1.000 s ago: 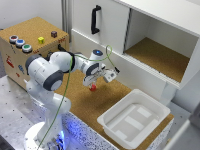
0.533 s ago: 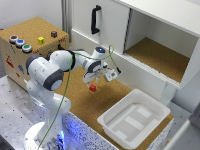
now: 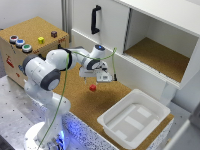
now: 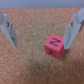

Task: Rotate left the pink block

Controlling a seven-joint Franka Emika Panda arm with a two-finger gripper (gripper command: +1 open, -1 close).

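The pink block (image 3: 92, 88) is a small reddish-pink cube lying on the cork surface (image 3: 80, 105). In the wrist view the block (image 4: 53, 45) shows a dark mark on its upper face. My gripper (image 3: 96, 79) hangs just above the block, pointing down. In the wrist view the gripper (image 4: 40, 32) is open, with its two fingers (image 4: 8, 31) wide apart. The block lies between them, closer to one finger, and touches neither.
A white tray (image 3: 150, 102) sits on the cork at the exterior view's right. A wooden box (image 3: 30, 60) with coloured buttons stands at the left. A white cabinet with a black handle (image 3: 94, 19) and an open compartment (image 3: 160, 57) stands behind.
The gripper has shifted only slightly above the block. The block lies in the same place.
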